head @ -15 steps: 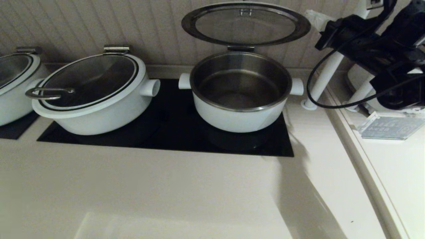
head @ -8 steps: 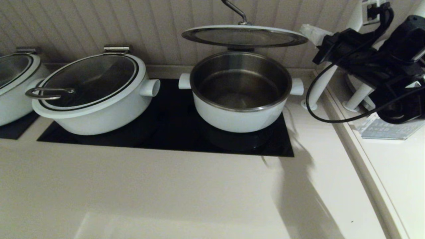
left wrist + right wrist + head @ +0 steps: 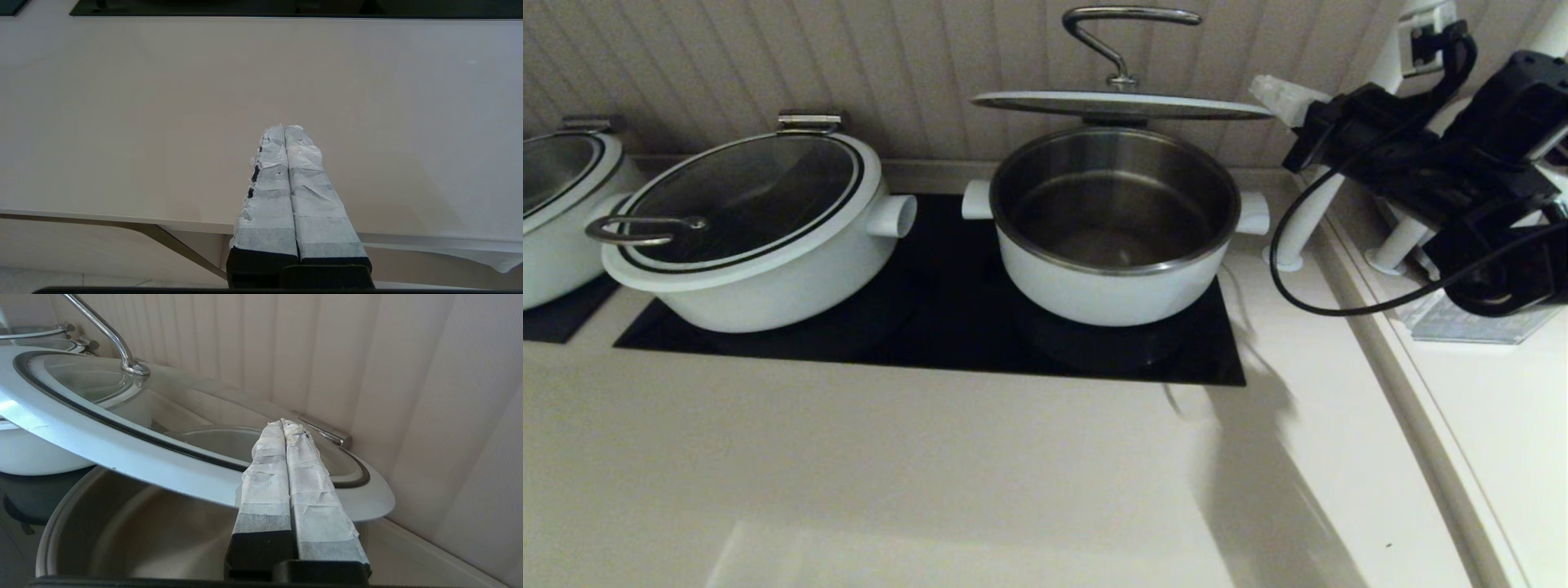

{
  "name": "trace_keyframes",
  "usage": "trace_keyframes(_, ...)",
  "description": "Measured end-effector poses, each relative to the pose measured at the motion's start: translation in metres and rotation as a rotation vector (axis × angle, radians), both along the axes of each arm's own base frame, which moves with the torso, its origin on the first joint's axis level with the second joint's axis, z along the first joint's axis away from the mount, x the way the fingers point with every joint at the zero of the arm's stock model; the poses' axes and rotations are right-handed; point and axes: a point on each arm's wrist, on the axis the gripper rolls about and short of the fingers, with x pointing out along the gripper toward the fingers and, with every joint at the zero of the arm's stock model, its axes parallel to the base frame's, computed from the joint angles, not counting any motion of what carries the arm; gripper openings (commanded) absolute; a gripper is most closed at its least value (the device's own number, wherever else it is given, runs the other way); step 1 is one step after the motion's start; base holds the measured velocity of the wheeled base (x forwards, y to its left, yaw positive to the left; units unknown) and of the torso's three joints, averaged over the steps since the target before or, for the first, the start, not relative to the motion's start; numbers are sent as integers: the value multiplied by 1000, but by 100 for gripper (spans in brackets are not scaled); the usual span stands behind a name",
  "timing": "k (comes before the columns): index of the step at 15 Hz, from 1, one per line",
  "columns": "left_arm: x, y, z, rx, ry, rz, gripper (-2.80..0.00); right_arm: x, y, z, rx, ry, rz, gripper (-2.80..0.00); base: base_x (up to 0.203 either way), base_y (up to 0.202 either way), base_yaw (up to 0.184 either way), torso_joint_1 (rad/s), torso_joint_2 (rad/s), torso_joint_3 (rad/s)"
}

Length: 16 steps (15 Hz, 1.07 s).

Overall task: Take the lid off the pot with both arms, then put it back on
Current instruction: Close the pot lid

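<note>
The lid [image 3: 1119, 104] hangs tilted up, about half open, above the pot [image 3: 1111, 282], held by a hinge at its back edge; its steel bar handle [image 3: 1123, 33] sticks up. The pot's steel bowl is empty. My right gripper [image 3: 1276, 88] is shut and empty, its taped fingers at the lid's right rim. In the right wrist view the gripper [image 3: 284, 424] lies over the lid's white rim [image 3: 122, 445], above the pot [image 3: 122, 526]; I cannot tell whether it touches. My left gripper [image 3: 284, 128] is shut and empty over bare counter near the front edge, out of the head view.
A wider white pot with a loop-handled lid [image 3: 743, 229] stands left on the black cooktop [image 3: 947, 327], another [image 3: 556, 204] at far left. White posts [image 3: 1319, 196] and a clear sign [image 3: 1478, 322] stand right. A panelled wall is close behind.
The lid has swung down from a steeper tilt to about half open over the pot. My right arm has come down and slightly left beside it.
</note>
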Motion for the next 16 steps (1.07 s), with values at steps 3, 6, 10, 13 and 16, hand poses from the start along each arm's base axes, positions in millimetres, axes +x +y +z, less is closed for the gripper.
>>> trace_keyframes(3,0,0,0,0,0,0,-280,-1,0,-4,0,0,1,-280,0,0,0,0,0,0)
trace_keyframes(6,0,0,0,0,0,0,-280,-6,2,-13,-3,16,8,-280,0,0,0,0,0,0)
trace_keyframes(10,0,0,0,0,0,0,-280,-11,6,-23,-5,29,19,-280,0,0,0,0,0,0)
trace_keyframes(13,0,0,0,0,0,0,-280,-13,10,-28,-11,40,29,-280,0,0,0,0,0,0)
trace_keyframes(16,0,0,0,1,0,0,-280,-14,12,-30,-22,41,31,-280,0,0,0,0,0,0)
